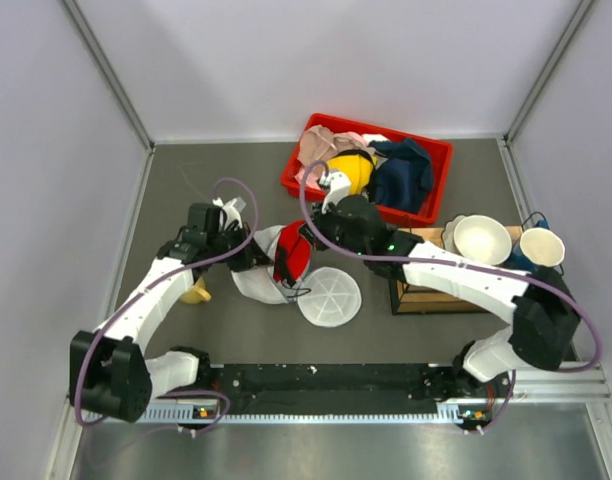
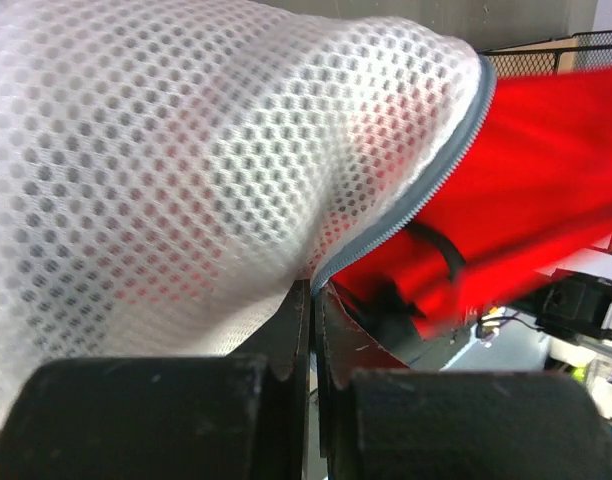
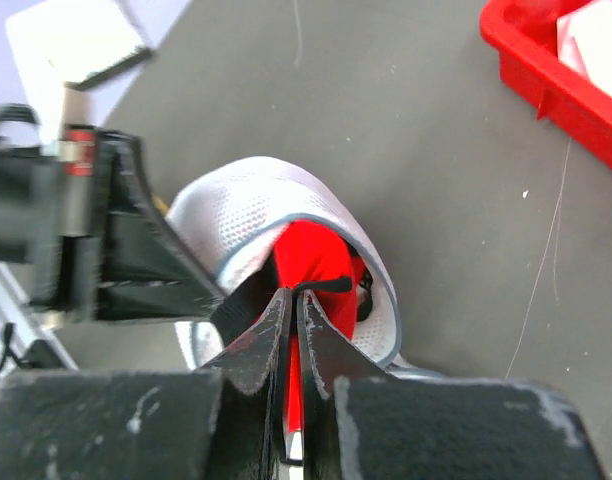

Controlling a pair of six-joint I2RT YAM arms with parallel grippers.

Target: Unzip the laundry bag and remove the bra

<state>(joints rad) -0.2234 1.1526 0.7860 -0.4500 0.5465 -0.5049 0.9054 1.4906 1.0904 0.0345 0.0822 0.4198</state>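
1. Table (image 1: 186, 190): one grey surface carrying every item below.
2. Arms: two. Both reach from the near edge towards the area in front of the red bin (image 1: 411, 215).
3. Red bin: one, at the far side of the table. It holds a beige-pink cloth (image 1: 321, 146), a yellow item (image 1: 352, 173) and a navy cloth (image 1: 402, 172).
4. Laundry bag (image 1: 258, 280): one white mesh bag, lying on the table in front of the bin and to its left. The grey zipper is undone and the bag gapes. One round spoked end disc (image 1: 329, 297) lies flat on the side away from the bin.
5. Box (image 1: 426, 292): one, wood with dark wire, in front of the bin's right end.
6. Bowl and cup: a white bowl and a blue cup, right of the bin, one (image 1: 483, 238) beside the other (image 1: 542, 245).
7. Bra (image 1: 292, 255): one, red with a black strap, partly out of the bag's opening, on the bin side of the bag.
8. Yellow object (image 1: 196, 293): one, left of the bag, far from the bin.
9. Left gripper (image 2: 312, 290): fingers clamped together, pinching the bag's mesh at the zipper edge.
10. Right gripper (image 3: 291, 295): fingers clamped on the bra's red fabric.
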